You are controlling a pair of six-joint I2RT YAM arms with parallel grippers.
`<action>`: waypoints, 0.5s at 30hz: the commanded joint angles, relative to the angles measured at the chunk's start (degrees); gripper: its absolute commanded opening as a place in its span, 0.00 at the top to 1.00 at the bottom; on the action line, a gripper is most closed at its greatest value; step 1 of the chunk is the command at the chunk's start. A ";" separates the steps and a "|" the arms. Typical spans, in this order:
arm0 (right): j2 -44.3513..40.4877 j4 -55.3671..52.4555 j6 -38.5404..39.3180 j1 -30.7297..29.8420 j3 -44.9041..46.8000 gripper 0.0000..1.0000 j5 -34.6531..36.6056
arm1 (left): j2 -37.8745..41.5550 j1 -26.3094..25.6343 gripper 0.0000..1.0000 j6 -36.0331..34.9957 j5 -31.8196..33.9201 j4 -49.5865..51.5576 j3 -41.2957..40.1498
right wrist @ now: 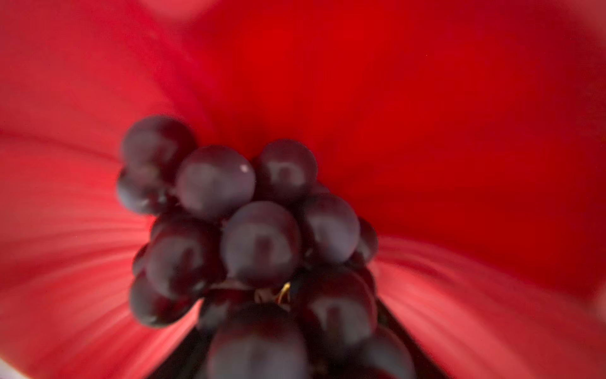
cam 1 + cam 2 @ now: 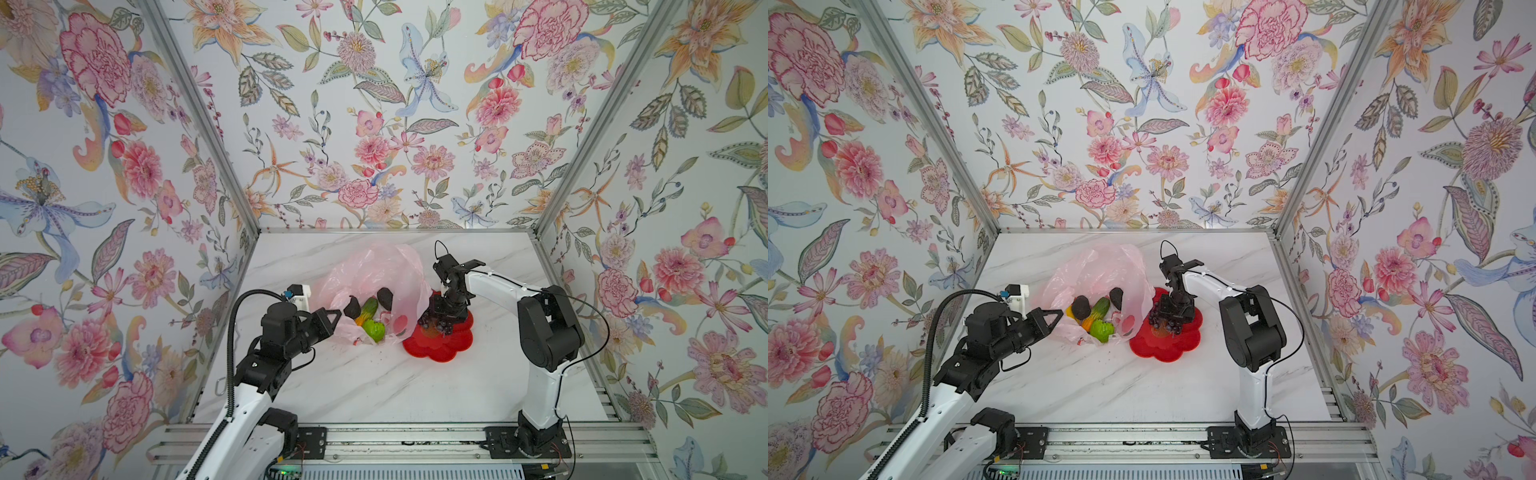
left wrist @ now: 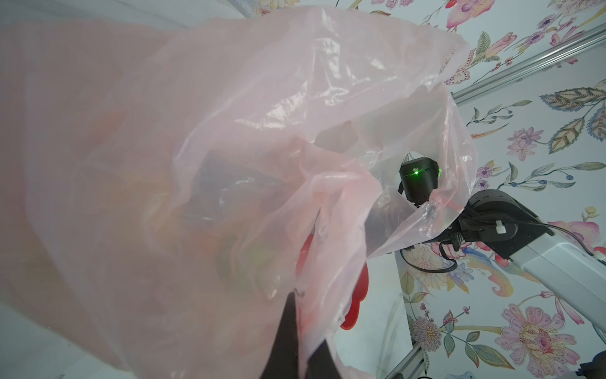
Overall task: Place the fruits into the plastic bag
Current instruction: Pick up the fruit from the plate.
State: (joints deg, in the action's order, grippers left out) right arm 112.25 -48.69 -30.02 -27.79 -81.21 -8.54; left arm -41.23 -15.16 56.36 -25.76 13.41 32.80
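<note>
Right now, your left gripper (image 2: 337, 314) has its jaws pressed together on the edge of the thin, translucent, crinkly pink plastic bag (image 2: 374, 266). It pinches the bag at the left side of its mouth. In the left wrist view the pink film runs straight between the dark fingers (image 3: 286, 328) and billows across most of the picture.

The bag lies on the white marble-patterned table (image 2: 374, 395) with its mouth gaping toward you. Inside it you can see two black avocado pieces (image 2: 353, 308), a green-and-orange mango (image 2: 368, 311) between them, and a green lime (image 2: 374, 330) nearest the opening. A sliver of yellow (image 2: 1070, 311) shows beside one avocado piece, too little for you to name.

Your right gripper (image 2: 441, 319) points down into the red flower-shaped dish (image 2: 440, 349), which sits just beside the bag, with the film lying against its rim. The gripper is right on the bunch of dark purple grapes (image 2: 431, 323), the only fruit you can make out on the dish. In the right wrist view the grapes (image 1: 262, 242) crowd up against the lens over the red surface (image 1: 426, 98). You cannot tell whether the jaws are clamped on the bunch or merely stand around it.
</note>
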 commanded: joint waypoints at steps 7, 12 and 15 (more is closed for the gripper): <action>-0.31 3.23 0.14 -0.50 1.52 0.56 0.33 | -1.07 1.02 1.00 -1.59 -0.09 0.59 1.88; -4.01 4.04 0.68 -1.12 2.50 0.69 -0.24 | -1.57 1.10 1.00 -1.85 -0.17 0.43 2.40; -7.33 4.59 0.59 -1.30 3.81 0.75 -0.64 | -1.52 1.10 1.00 -1.78 -0.13 0.31 2.25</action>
State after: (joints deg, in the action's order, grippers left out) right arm 109.36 -45.15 -29.74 -28.56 -78.43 -8.58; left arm -42.85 -14.61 55.94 -25.50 13.52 33.17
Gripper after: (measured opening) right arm 0.268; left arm 0.046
